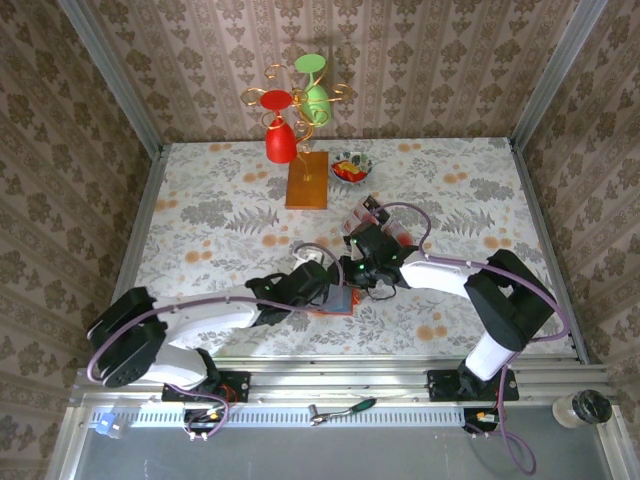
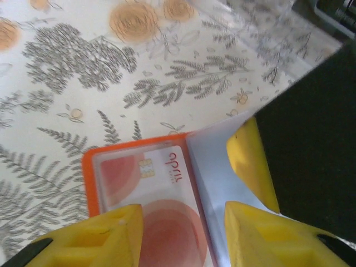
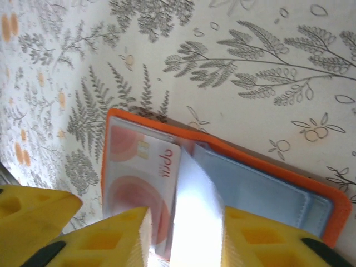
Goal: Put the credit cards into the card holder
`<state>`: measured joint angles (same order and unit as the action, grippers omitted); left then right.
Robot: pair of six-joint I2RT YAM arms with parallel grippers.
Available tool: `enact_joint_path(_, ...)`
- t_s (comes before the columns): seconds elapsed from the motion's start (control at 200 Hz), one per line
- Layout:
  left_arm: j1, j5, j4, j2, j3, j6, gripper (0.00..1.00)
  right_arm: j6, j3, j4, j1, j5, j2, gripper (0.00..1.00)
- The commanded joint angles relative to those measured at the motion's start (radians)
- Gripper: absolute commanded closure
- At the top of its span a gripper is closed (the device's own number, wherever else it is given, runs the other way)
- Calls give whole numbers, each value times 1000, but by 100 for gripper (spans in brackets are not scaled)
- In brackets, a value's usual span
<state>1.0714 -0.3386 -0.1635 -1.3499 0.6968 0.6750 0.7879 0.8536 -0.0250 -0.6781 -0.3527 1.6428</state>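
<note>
Jaws of your left gripper (image 2: 181, 239) stand partly apart, straddling the open orange card holder (image 2: 89, 183) on the worktop (image 2: 67, 83), gripping nothing visible. Right gripper (image 3: 186, 239): a clear sleeve leaf (image 3: 194, 206) rises between its jaws; pinched or not, cannot tell.

Step, judged: loading. One pale, red-blotched credit card (image 2: 161, 194) sits in the left pocket. Next you need another card.

Right wrist view gives most of the bluish right pocket; left wrist view half covers it.

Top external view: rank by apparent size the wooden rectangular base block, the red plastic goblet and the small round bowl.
1. wooden rectangular base block
2. red plastic goblet, nearly as large; it hangs nearer the camera, so unsure
3. small round bowl
</note>
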Motion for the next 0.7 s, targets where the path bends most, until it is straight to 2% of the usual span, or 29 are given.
enact_joint_path(0.0, -34, -30, -42, 70, 19, -12, 56, 14, 38, -11, -35, -33, -19, 57)
enact_joint_path(0.23, -101, -18, -81, 189, -40, -9, 56, 45, 97, -18, -83, -6, 37, 46)
enact_joint_path(0.455, -141, -7, -95, 303, -109, -1, 55, 70, 169, -23, -111, -1, 120, 42)
enact_joint_path(0.695, -170, 13, -108, 361, -153, 6, 56, 70, 210, -39, -120, 17, 196, 42)
